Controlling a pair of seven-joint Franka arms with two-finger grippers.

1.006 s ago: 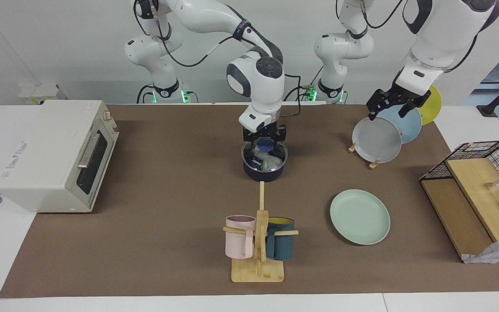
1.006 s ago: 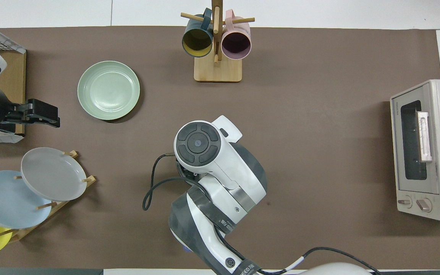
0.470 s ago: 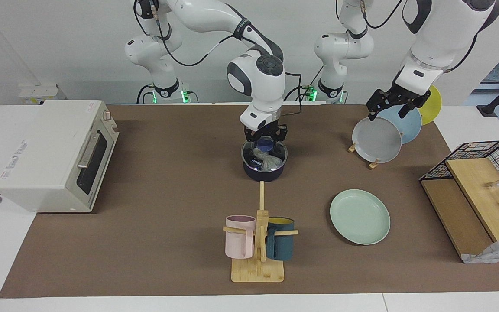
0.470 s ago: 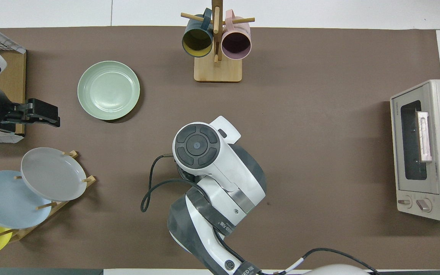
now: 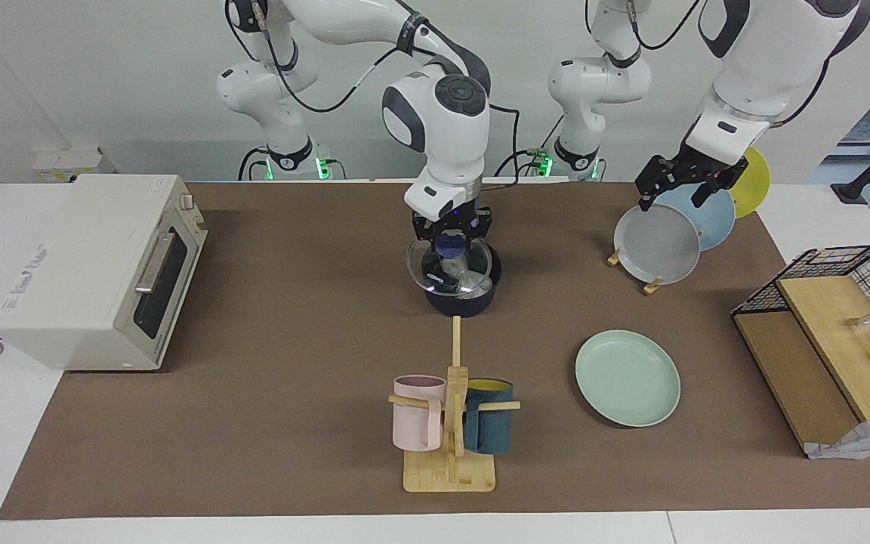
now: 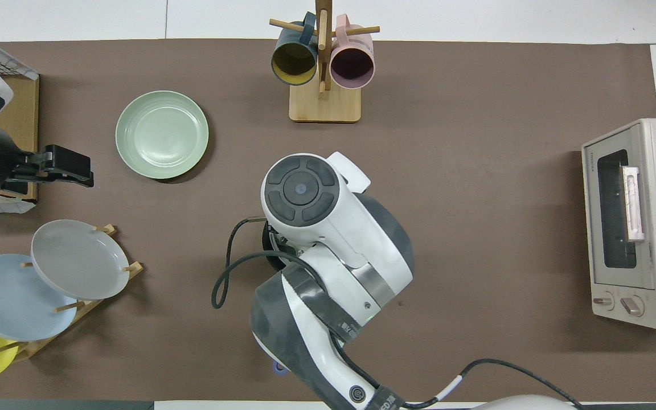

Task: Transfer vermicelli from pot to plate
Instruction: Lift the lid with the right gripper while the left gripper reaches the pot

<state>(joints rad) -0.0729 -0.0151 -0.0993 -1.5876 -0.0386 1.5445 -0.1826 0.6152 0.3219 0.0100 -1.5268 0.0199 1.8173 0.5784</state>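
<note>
Your vermicelli sits in the pot, mid-desk near the robots, seen only through the glass lid. The right pincer is clenched on the lid's blue knob, with the lid about level and raised clear of the rim. In my judgement the risk is the lid: a small round knob could slip, and the glass would drop onto the pot or knock it. Steam-damp strands might also cling to the lid's underside (I can't see whether any do).

The plate lies farther from the robots, toward the left arm's end, well apart from the pot. The left pincer waits over the plate rack; its fingers I cannot tell. The desk wears a brown mat, with a mug stand, a toaster oven and a wire basket around.
</note>
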